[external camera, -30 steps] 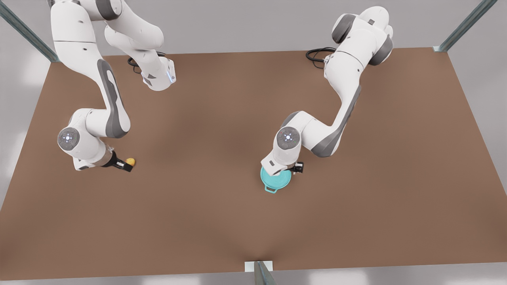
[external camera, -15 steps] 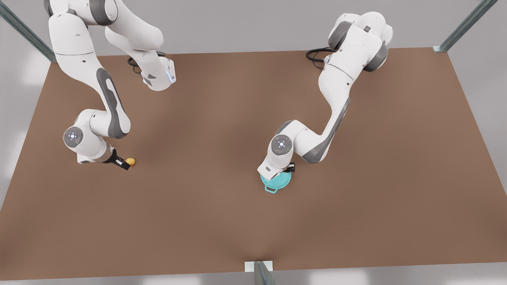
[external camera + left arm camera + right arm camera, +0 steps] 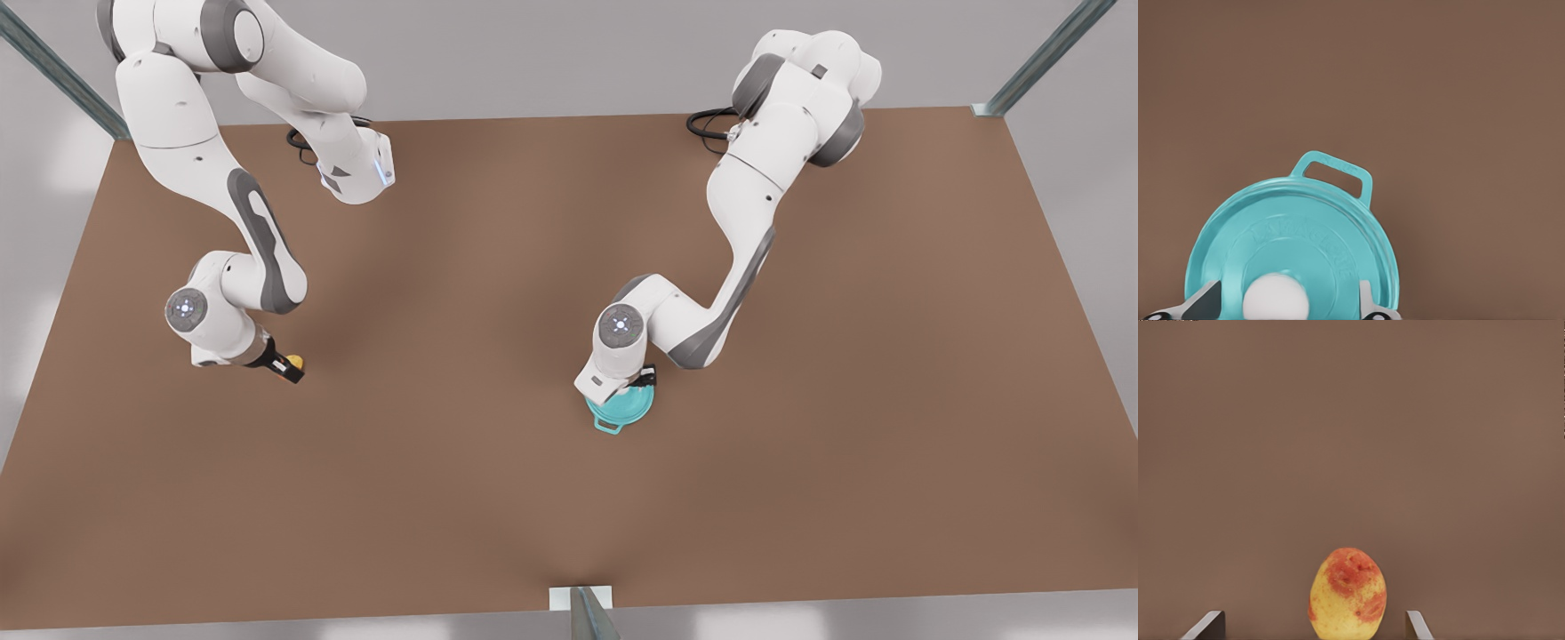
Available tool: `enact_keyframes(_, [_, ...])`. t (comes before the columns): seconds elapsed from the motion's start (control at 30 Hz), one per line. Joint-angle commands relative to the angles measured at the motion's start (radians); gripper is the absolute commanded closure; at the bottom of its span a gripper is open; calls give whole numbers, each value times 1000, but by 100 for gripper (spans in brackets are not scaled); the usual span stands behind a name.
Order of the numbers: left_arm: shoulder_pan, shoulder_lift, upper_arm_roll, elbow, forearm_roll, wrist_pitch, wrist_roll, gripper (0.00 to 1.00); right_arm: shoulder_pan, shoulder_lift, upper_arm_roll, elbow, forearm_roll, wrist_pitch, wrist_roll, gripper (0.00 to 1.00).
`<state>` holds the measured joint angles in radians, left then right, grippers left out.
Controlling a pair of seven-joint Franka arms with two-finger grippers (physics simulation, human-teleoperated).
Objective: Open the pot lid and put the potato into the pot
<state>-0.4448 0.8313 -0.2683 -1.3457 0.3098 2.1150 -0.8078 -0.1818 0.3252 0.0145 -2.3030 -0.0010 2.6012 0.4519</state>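
Note:
The teal pot lid (image 3: pixel 1305 233) with its white knob (image 3: pixel 1275 299) lies on the pot, whose loop handle (image 3: pixel 1338 175) sticks out past the rim. My left gripper (image 3: pixel 1286 308) is open, one finger on each side of the knob. In the front view the pot (image 3: pixel 613 416) sits right of the table's middle, partly under that gripper (image 3: pixel 644 379). The yellow-orange potato (image 3: pixel 1347 595) with red patches lies on the table between the open fingers of my right gripper (image 3: pixel 1313 628). In the front view the potato (image 3: pixel 297 361) is at the left, at the right gripper's (image 3: pixel 288 368) tip.
The brown table (image 3: pixel 498 498) stretches wide and bare between the two arms and toward the front edge. Black cables (image 3: pixel 711 120) lie at the arm bases along the back edge. Metal frame posts (image 3: pixel 1040 58) stand at the corners.
Both wrists have come lower and shifted slightly. The right gripper has closed in over the potato, and the left gripper has settled over the lid's knob. Lid and potato have not moved.

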Motion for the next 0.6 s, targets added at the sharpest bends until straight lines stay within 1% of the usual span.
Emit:
enact_keyframes(0.0, [0, 0, 0, 0, 8, 3, -82, 0, -8, 0, -1, -7, -1, 36, -4, 0])
enact_keyframes(0.03, [0, 0, 0, 0, 8, 3, -82, 10, -8, 1, 1, -18, -1, 57, -4, 0])
enact_keyframes(0.07, [2, 0, 0, 2, 6, 3, -80, 36, -8, 6, 1, -18, -2, 59, -7, 0])
enact_keyframes(0.1, [2, 0, 0, 2, 8, 3, -80, 43, -8, 8, 1, -18, -1, 62, -10, 0])
enact_keyframes(0.2, [2, -1, 0, 7, 8, 0, -76, 46, -8, 8, 1, -41, -1, 88, -12, 0])
enact_keyframes(0.33, [2, -8, 0, 16, 9, -10, -74, 47, -8, 20, 1, -62, -1, 132, -12, 0])
enact_keyframes(0.37, [3, -8, 1, 16, 9, -10, -74, 50, -8, 29, 1, -69, -1, 157, -12, 0])
enact_keyframes(0.43, [5, -9, 1, 22, 11, -10, -73, 51, -7, 44, 1, -78, -1, 183, -12, 0])
enact_keyframes(0.5, [15, -11, 11, 62, 9, -15, -31, 51, -8, 57, 2, -78, -2, 191, -12, 0])
enact_keyframes(0.57, [156, 2, 11, 85, 3, -12, 173, 51, -8, 66, 1, -73, -2, 191, -10, 0])
